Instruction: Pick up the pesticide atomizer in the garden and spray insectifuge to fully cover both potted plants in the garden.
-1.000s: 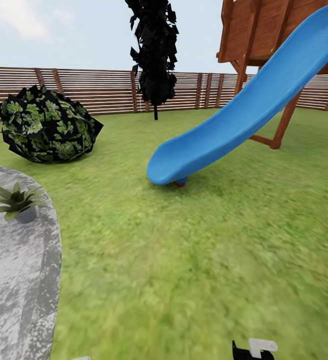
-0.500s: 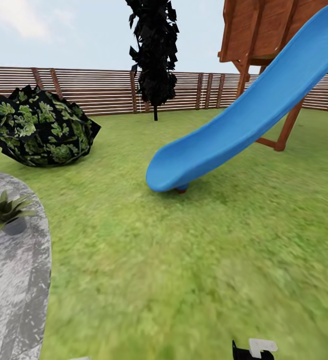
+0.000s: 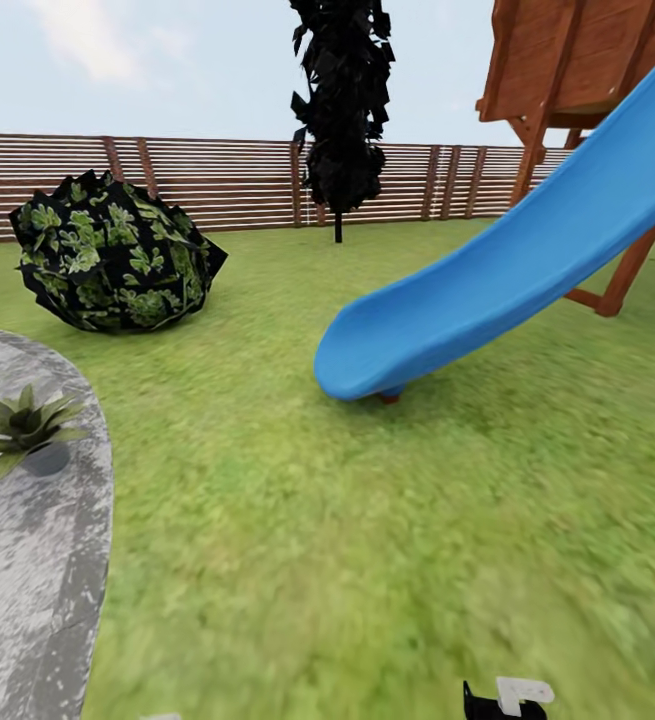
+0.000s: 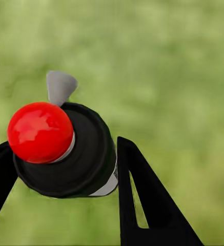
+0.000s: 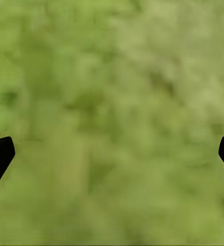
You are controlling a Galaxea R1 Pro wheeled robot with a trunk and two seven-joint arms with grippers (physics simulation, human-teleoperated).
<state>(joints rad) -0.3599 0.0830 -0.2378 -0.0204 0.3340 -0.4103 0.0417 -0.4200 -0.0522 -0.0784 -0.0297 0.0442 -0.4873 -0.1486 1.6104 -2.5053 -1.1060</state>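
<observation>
Grass (image 3: 367, 560) filled the ground under you; your left gripper (image 4: 60, 169) was clamped on the pesticide atomizer (image 4: 65, 148), your right gripper (image 5: 112, 154) spread wide, holding nothing. Since a second earlier your view swung, sliding the potted plant (image 3: 22, 430) on the patio (image 3: 27, 580), the bush (image 3: 117, 255) and slide (image 3: 507, 270) rightward.

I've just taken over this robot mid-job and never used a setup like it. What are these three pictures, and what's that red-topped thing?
The wide picture comes from the robot's head camera, looking over a lawn. It shows a blue slide, a leafy bush, a wooden fence, and one potted plant on the grey patio.

The other two come from cameras near each gripper, looking along its fingers. The left gripper is shut on the pesticide atomizer: you are seeing its red top and greyish nozzle end-on. The right gripper is open, holding nothing, with blurred grass beyond it.
</observation>
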